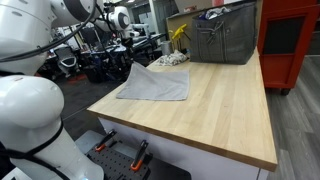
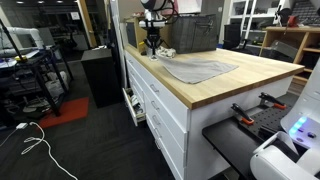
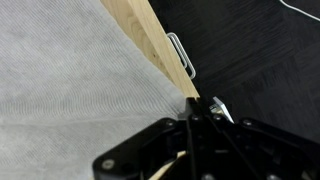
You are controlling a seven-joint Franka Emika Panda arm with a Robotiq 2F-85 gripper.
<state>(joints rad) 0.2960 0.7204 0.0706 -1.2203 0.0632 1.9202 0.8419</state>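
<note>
On the wooden table (image 1: 225, 115) a grey cloth (image 1: 155, 85) lies spread toward the left end, one corner lifted up to the gripper, with a grey tote (image 1: 225, 38) farther right at the back. The cloth looks light, soft and limp, likely to sag and drag, so a corner or hem is the place to pinch. The wrist view alone shows, from the left, the cloth's weave, the table edge, a drawer handle (image 3: 181, 55), dark floor, and the gripper (image 3: 200, 103), jaws together over that edge. They pinch the cloth.
</note>
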